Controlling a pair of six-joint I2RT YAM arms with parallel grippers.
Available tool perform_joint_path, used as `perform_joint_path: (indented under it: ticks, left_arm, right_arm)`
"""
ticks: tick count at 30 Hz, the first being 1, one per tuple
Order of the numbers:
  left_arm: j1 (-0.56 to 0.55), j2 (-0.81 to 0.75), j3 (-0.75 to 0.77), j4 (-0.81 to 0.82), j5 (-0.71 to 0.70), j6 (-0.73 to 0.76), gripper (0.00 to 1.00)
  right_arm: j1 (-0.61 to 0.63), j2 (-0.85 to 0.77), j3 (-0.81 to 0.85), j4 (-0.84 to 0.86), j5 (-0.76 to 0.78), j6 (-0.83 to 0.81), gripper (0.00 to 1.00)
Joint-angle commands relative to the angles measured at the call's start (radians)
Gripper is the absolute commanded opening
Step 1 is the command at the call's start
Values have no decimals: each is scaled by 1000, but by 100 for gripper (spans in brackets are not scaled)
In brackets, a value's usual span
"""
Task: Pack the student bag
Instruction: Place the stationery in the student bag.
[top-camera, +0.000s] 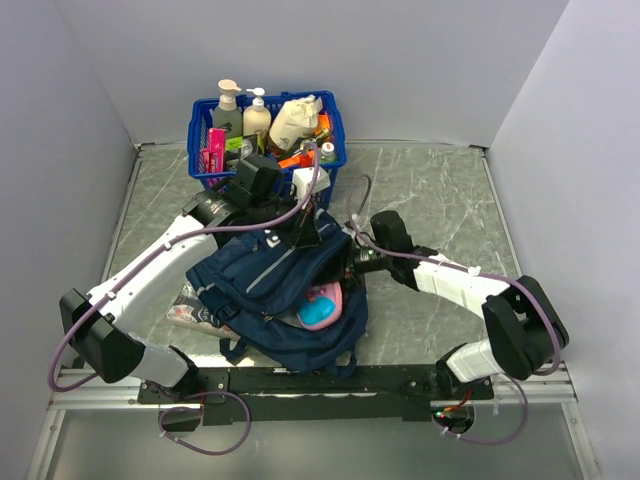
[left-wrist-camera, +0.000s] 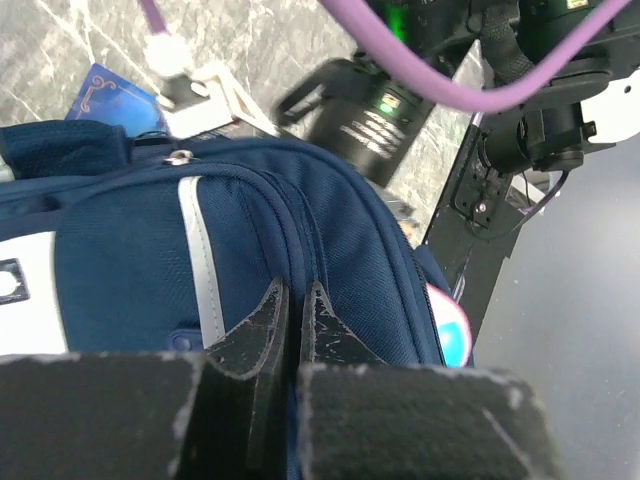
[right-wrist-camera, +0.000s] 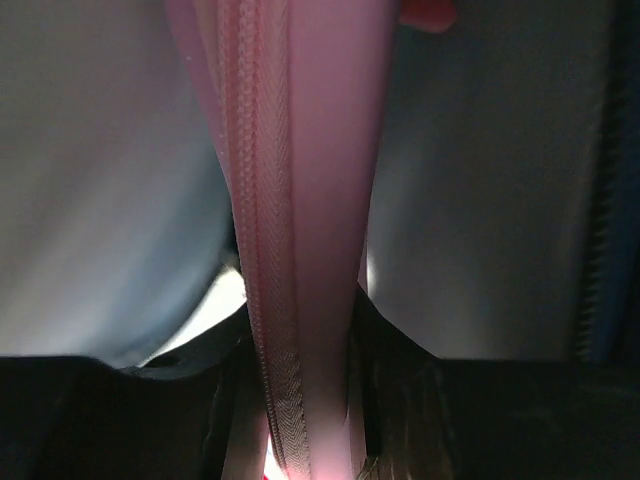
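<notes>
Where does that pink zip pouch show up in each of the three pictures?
Top view: pink pouch at centre, in the backpack's open mouth.
Left wrist: sliver at right, beyond the backpack's edge.
Right wrist: fills the middle, pinched by the right claw.
Shared landmark: navy backpack, in top and left wrist views.

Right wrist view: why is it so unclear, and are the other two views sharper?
Right wrist: the pink pouch sits too close, with its zipper sharp, soft grey blur around it and bright patches low beside it. Left wrist: the student bag is sharp and well lit. Top external: even light, sharp throughout.
</notes>
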Motion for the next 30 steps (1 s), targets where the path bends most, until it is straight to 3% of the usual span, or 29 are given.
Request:
perform_joint_path:
  ticks: [1,5,12,13,15,16,18,22,26,30]
  left_arm:
    - [-10,-64,63,136,97,-10,1]
    - [2,-64,60,153,110,-56,1]
    - [15,-57,63,181,120,-101,1]
    - [16,-57,61,184,116,-102,1]
    - [22,-58,60,184,111,-104,1]
    - [25,-60,55,185,110,-102,1]
    - [36,-66,38,187,102,-99,1]
    - [61,-72,8,199,82,-107,1]
    - [67,-69,-3,208,33,-119,1]
    - [79,-60,-8,227,-14,-130,1]
  right_arm:
    - [2,16,69,297,141,112,20]
    - [43,45,40,459,299,146,24]
    - [181,99,77,494,566,106,37]
    - [186,105,121,471,570,95,52]
    - [191,119,175,396,497,31,70]
    - [191,110,195,307,486,5,87]
    - [189,41,177,277,474,-60,100]
    - [174,-100,219,-70,483,-256,98]
    - [178,-220,241,-290,556,-405,93]
    - [178,-315,194,-329,610,-431,90]
